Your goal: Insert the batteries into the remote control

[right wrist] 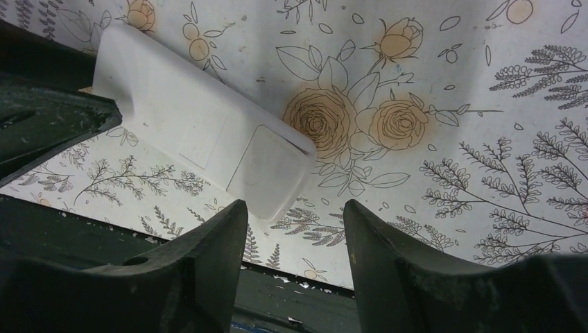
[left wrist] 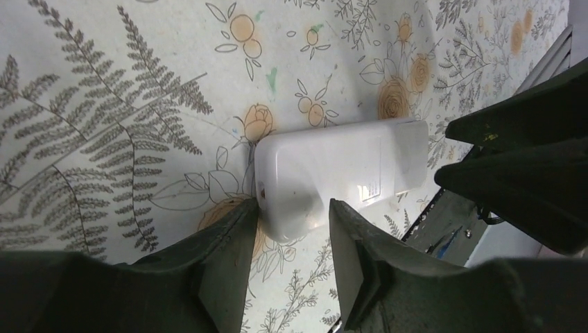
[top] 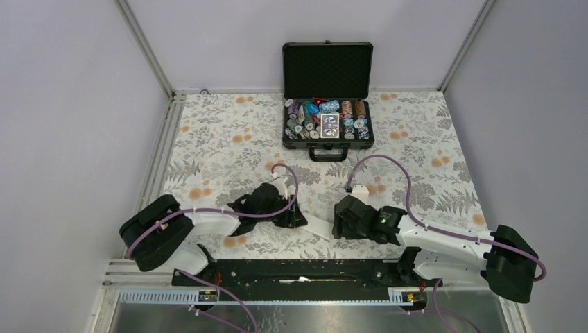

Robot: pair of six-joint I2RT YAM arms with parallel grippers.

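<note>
White remote control (left wrist: pixel 333 173) lying back-up on the floral table (right wrist: pixel 451 83), between the two arms. Left pincer (left wrist: pixel 288 208), jaws apart, at one end; right pincer (right wrist: pixel 295 208), jaws apart, just beside the opposite end.

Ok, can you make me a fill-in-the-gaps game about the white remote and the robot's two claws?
1. The remote lies with its plain ___ facing up.
2. The remote lies ___ the left gripper and the right gripper.
3. The black case at the far side of the table has its lid ___.
Missing words: back; between; open.
</note>
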